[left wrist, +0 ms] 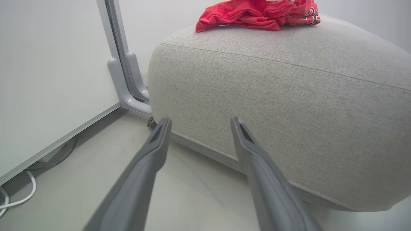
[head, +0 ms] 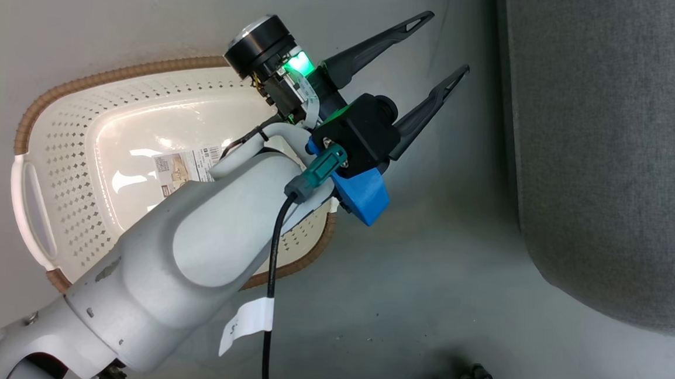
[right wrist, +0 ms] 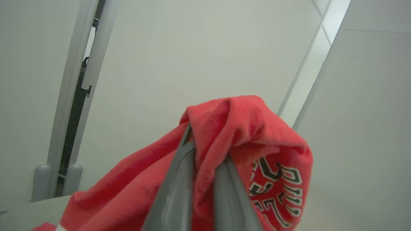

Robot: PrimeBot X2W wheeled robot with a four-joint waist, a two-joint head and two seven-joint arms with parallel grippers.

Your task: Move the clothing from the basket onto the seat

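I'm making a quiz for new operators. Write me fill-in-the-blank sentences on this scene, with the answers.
1. The left gripper is ___, holding nothing.
2. The right gripper is shut on a ___ jersey with lettering.
3. The clothing lies on ___ of the seat.
4. The basket has a brown ___.
Missing words: open; red; top; rim.

Clothing (left wrist: 257, 14) on seat (left wrist: 289, 106); basket (head: 64, 155) left of seat, apart.
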